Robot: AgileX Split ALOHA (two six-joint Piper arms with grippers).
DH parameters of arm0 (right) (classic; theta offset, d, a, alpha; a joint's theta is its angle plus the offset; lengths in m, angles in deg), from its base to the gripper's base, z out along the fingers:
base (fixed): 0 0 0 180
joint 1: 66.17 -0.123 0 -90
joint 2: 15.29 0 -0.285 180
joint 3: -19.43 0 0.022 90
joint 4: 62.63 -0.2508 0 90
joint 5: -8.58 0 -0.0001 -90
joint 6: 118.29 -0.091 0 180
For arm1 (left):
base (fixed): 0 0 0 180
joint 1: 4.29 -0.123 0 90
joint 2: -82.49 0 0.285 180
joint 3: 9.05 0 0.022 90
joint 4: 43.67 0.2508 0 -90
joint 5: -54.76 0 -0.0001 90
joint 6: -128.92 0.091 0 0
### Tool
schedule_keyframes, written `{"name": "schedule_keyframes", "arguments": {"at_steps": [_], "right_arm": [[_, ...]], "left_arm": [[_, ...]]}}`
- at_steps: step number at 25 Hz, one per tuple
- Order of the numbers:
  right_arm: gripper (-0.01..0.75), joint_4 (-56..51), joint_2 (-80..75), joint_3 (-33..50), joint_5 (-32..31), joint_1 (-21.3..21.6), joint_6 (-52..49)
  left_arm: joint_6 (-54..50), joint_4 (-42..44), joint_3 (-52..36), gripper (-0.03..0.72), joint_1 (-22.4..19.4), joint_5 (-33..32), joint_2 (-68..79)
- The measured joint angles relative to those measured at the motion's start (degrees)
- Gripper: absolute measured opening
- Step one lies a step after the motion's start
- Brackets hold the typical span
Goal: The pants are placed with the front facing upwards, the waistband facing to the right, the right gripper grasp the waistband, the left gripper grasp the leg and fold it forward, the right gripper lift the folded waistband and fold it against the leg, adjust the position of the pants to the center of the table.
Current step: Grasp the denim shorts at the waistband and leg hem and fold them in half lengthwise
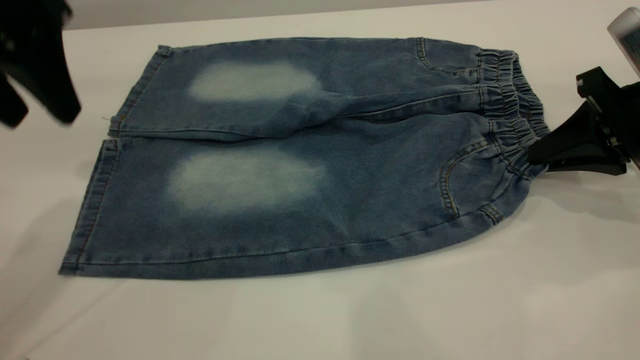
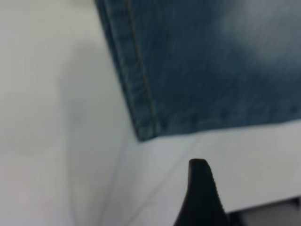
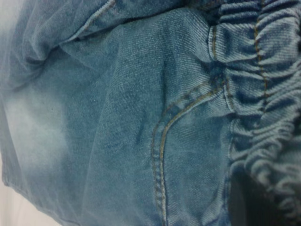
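Observation:
The blue denim pants (image 1: 310,165) lie flat, front up, on the white table (image 1: 350,320), legs to the left. The ruched waistband (image 1: 510,115) is at the right end. My right gripper (image 1: 535,156) has its black wedge jaws shut on the near part of the waistband; in the right wrist view the gathered waistband (image 3: 263,94) bunches over a dark jaw. My left gripper (image 1: 39,119) hovers open at the far left, apart from the leg hems. In the left wrist view one black fingertip (image 2: 200,181) shows just off a hem corner of the pants (image 2: 141,108).
The table's back edge (image 1: 200,20) runs close behind the far leg. Bare tabletop stretches in front of the pants and to their left. A pale grey casing (image 1: 625,30) of the right arm shows at the top right corner.

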Motion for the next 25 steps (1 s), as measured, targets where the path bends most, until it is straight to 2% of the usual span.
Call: {"name": "schedule_keyframes", "arguments": {"at_steps": [5, 8, 13, 25], "right_arm": [[0.034, 0.0, 0.0, 0.0, 0.0, 0.0, 0.4], [0.034, 0.2, 0.0, 0.1, 0.0, 0.0, 1.1], [0.035, 0.2, 0.0, 0.1, 0.0, 0.0, 1.6], [0.035, 0.1, 0.0, 0.1, 0.0, 0.0, 2.0]], "left_arm": [[0.8, 5.9, -0.4, 0.443, 0.2, -0.5, 2.4], [2.1, 8.0, -1.0, 0.443, 0.2, 1.4, 3.8], [2.1, 6.1, -1.6, 0.443, 0.2, 2.5, 7.7], [2.8, 7.2, -1.6, 0.443, 0.2, 4.3, 16.2]]}}
